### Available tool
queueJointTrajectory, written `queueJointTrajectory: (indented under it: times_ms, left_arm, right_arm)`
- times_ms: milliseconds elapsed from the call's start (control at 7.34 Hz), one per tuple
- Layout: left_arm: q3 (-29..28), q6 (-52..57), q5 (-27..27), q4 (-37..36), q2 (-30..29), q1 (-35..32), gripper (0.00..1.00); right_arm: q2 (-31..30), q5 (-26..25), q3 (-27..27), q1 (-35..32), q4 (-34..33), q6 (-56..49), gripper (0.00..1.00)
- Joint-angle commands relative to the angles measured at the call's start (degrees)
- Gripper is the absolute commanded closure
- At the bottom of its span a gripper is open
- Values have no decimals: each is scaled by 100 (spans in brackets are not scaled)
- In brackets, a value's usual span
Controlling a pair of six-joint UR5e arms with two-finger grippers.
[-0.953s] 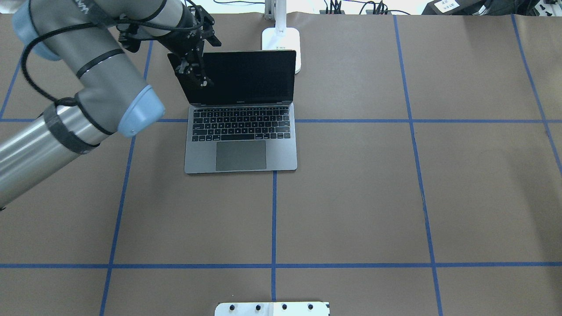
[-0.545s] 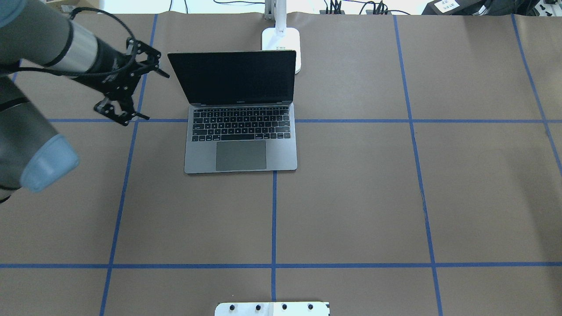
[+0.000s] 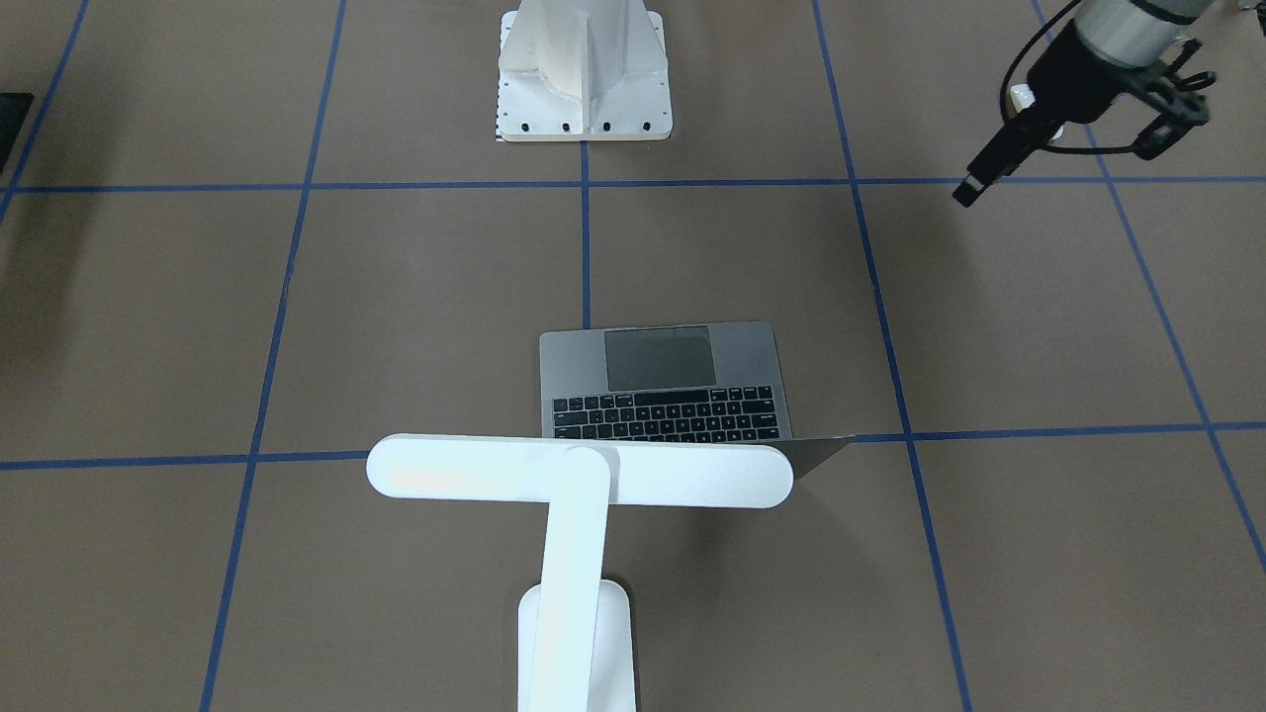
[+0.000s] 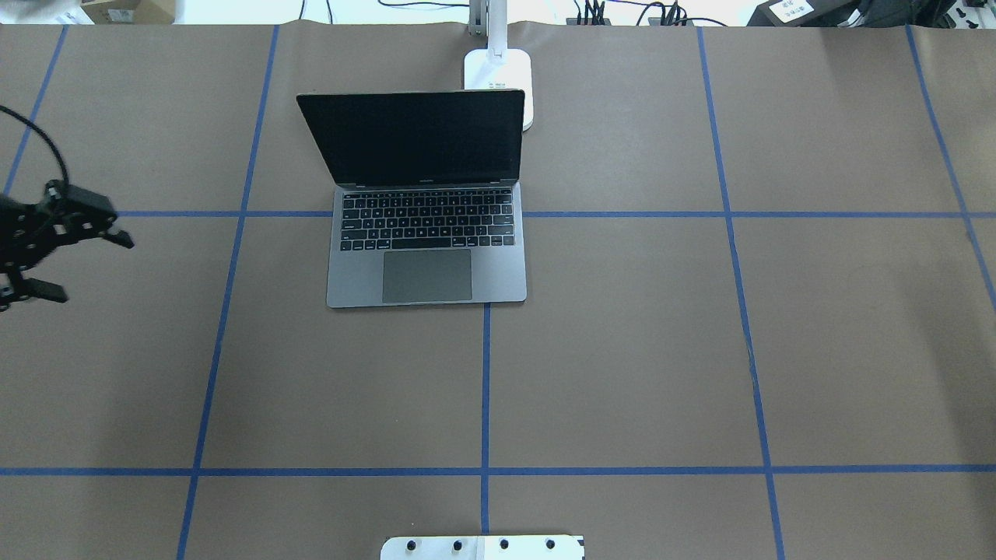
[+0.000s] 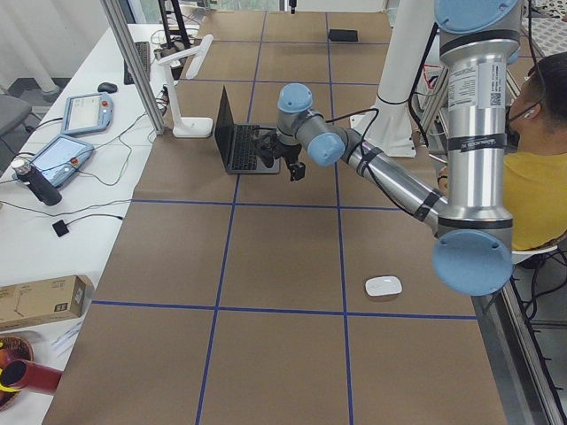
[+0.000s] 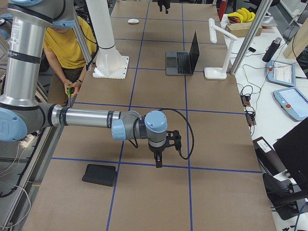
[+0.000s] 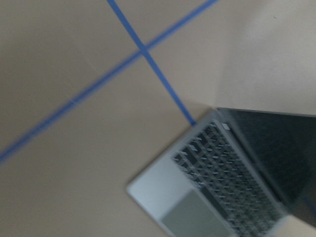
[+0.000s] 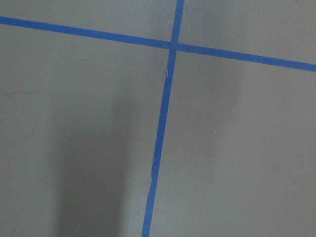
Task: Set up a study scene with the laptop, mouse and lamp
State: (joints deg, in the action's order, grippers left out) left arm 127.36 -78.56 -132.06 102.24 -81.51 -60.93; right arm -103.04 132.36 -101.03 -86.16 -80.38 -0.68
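Since a second ago the left gripper [image 4: 93, 270] has drawn back from the lid of the laptop [image 4: 426, 264] and now hangs well off to the laptop's left. It is half cut off by the overhead frame's edge, with its claw spread wide and holding nothing. The laptop has not shifted; it stands open with a dark screen. From the front, the long bar head of the lamp [image 3: 579, 472] hides most of the lid. The lamp's base is just behind the laptop's lid, near its right rear corner, and the lid covers part of it from overhead. The mouse [image 5: 384, 286] lies well apart from the laptop, on its left and nearer the robot, outside the overhead picture. The left wrist view of the laptop is smeared with blur. The right gripper [image 6: 159, 161] shows only in the side view, far to the laptop's right near a black mat [image 6: 99, 174]; I cannot tell whether its claw is wide or narrow.
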Motion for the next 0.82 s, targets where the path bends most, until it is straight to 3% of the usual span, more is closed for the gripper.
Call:
queueJointTrajectory:
  times_ms: [0,272,409,681]
  left_arm:
    - [-70,3052,-469,6,1159,-1389,0]
    - [-569,5069,-478,15,1549,-2314,0]
    - [-807,5383,-487,32,1559,-2519,0]
    - [-1115,5395,-487,41,1559,-2547,0]
  right_arm:
    - [12,9,13,-6,-4,-11,0]
    - [-32,105,30,-6,-13,33,0]
    - [-128,105,48,-6,-100,59,0]
    - [-488,778,74,-443,-101,-10,0]
